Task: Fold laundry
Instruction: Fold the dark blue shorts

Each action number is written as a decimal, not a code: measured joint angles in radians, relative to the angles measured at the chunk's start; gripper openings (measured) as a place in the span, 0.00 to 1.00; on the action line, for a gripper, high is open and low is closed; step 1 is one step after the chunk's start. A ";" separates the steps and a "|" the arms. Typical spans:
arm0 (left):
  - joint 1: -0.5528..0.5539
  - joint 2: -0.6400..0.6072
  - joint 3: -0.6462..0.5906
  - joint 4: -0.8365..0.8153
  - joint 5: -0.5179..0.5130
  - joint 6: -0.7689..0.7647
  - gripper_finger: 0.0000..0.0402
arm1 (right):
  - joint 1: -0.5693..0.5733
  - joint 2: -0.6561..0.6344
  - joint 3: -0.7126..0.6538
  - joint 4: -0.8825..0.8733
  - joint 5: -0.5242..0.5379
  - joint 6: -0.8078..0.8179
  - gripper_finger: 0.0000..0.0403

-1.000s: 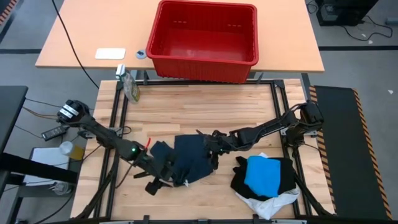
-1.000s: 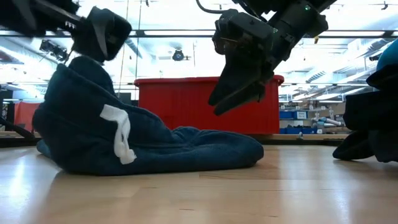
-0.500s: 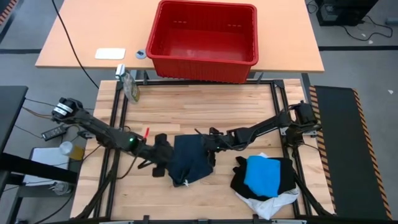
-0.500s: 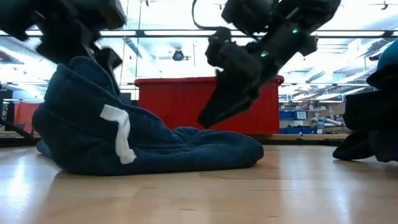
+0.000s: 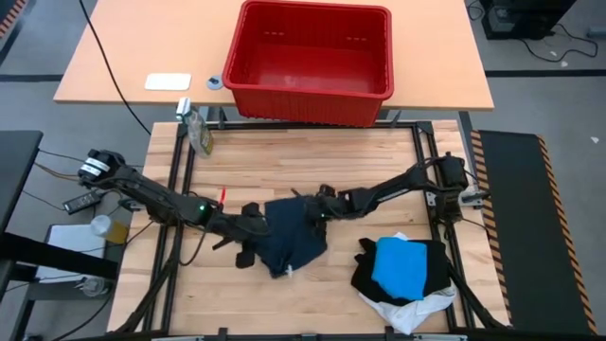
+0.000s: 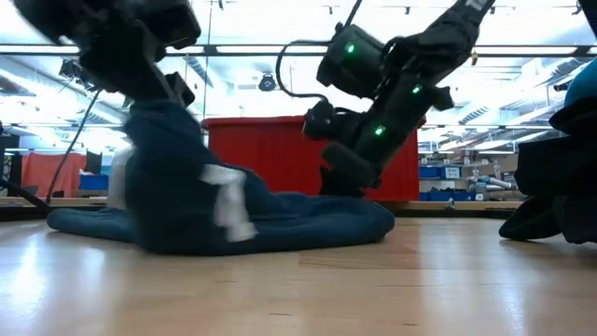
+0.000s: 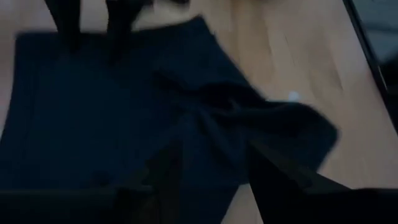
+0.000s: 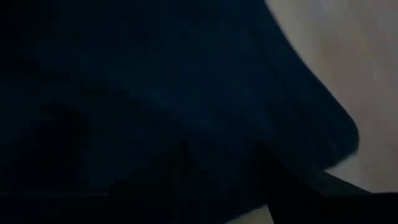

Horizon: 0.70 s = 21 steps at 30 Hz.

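A dark blue garment (image 5: 295, 242) with a white label (image 6: 229, 201) lies crumpled on the wooden table's middle. My left gripper (image 5: 258, 227) is at the garment's left edge, shut on a raised bunch of it (image 6: 163, 131). My right gripper (image 5: 315, 213) stands open at the garment's far right part, its fingertips (image 6: 340, 185) down at the cloth; the cloth fills the right wrist view (image 8: 186, 93). A pile of laundry rests at the near right: a bright blue piece (image 5: 402, 263) on a black one (image 5: 434, 270), over a white one (image 5: 417, 308). My left gripper has a bunched fold of the garment (image 7: 214, 149) between its two fingers, near the cloth's left edge; several creased layers show there. The fingers slant down from the table's left. The fold is lifted and the rest lies slack on the table. My right gripper: its fingertips touch the cloth.
A red plastic basket (image 5: 308, 104) stands on the light table beyond the far edge. A small bottle-like object (image 5: 197, 130) hangs at the far left corner. Bare wood lies between the garment and the far edge.
My left gripper has gone toward the far edge and a little right, rolling as it went; the garment's raised left part has been carried rightward over the rest, leaving a flat strip behind. My right gripper has come down and toward the far edge, to the garment's far right part.
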 joint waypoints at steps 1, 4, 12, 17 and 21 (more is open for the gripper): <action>0.007 -0.009 0.001 0.005 -0.019 -0.013 0.43 | -0.018 0.004 0.001 0.005 0.013 -0.012 0.50; 0.021 -0.016 0.002 0.020 -0.056 -0.034 0.43 | -0.082 0.005 0.002 -0.006 0.061 -0.021 0.50; 0.108 -0.026 0.001 0.036 -0.122 -0.038 0.43 | -0.197 -0.078 0.097 0.002 0.074 -0.073 0.49; 0.278 -0.018 0.001 0.054 -0.085 0.038 0.43 | -0.182 -0.154 0.138 -0.066 -0.042 -0.061 0.47; 0.432 0.037 0.001 0.074 0.038 0.177 0.43 | -0.138 -0.147 0.128 -0.103 -0.085 -0.005 0.47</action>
